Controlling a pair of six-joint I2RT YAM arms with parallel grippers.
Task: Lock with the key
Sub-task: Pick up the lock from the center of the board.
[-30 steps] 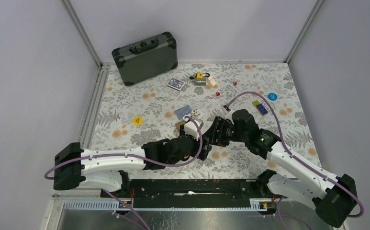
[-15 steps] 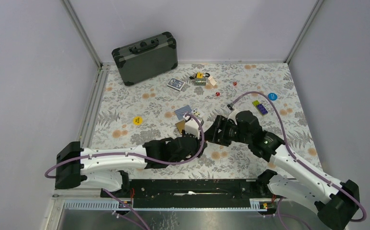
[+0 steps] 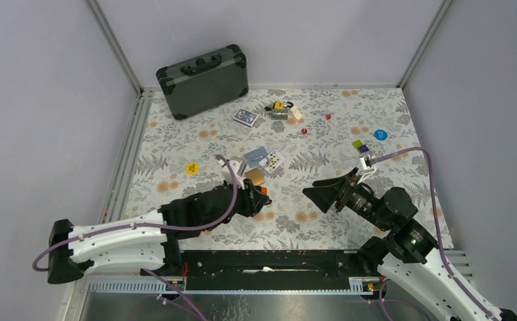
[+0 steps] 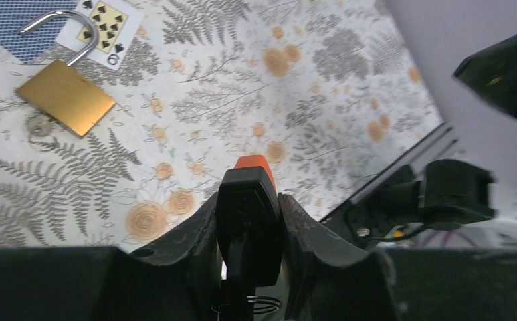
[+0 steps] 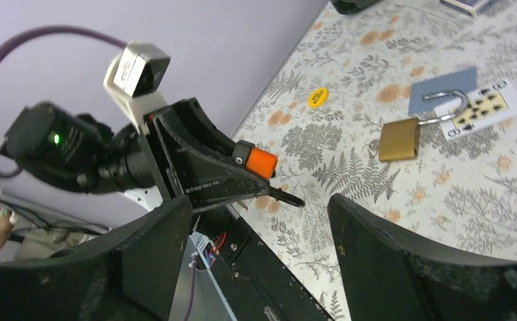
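While the left gripper (image 4: 249, 200) is clenched on the key (image 4: 250, 175), the brass padlock (image 4: 65, 97) lies on the table (image 4: 242, 80) ahead of it, well apart, its shackle (image 4: 89, 30) seemingly open. The right gripper (image 3: 319, 190) is released and empty. Inserting and turning the key are not yet done, I think.

So the square brass padlock (image 3: 255, 176) lies about mid-table on the floral-print tablecloth (image 3: 175, 144). Its shackle rests over a blue-backed playing card (image 3: 256, 156) and a face-up nine of spades card (image 3: 273, 160) just behind it, and the round yellow disc (image 3: 191, 168) is off to its left. The black-and-orange plastic-headed key (image 4: 254, 164) sits between the fingers of the left gripper (image 4: 249, 207) just in front of the padlock, not touching it, while the black hard-shell briefcase (image 3: 203, 80) stands way back in the left corner against the rear wall.
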